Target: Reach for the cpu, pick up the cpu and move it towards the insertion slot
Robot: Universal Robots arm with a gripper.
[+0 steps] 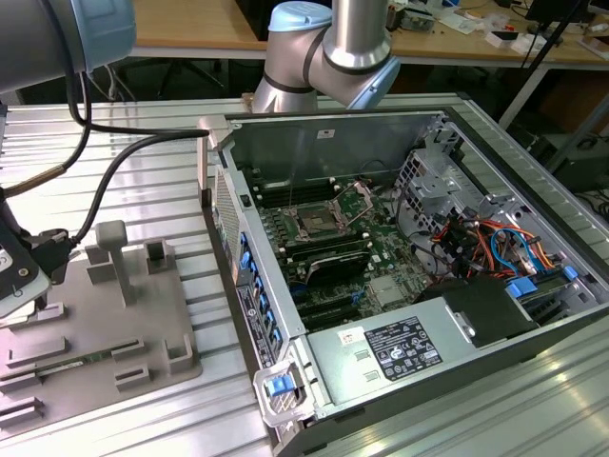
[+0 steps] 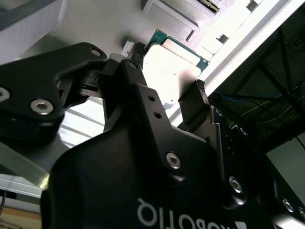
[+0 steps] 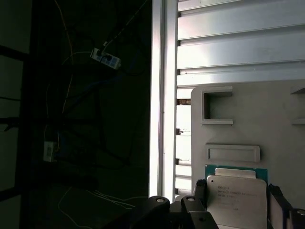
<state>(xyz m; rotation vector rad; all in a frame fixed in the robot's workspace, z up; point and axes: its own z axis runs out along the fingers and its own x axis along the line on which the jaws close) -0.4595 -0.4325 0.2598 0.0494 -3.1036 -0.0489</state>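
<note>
Two fingers [image 3: 200, 192] are pinching the cpu [image 3: 237, 205] at the tray [image 3: 248, 114]; in the exterior view, the slot [image 1: 314, 225] is sitting well apart, toward two o'clock.

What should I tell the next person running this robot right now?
The gripper: its fingers are shut against two opposite sides of the cpu, over the grey fixture tray at the exterior view's left.
The insertion slot: on the green motherboard inside the open computer case.
Done: reach and grip.
Left: the cpu is not yet near the slot. I cannot tell whether it has been lifted off the tray.
</note>
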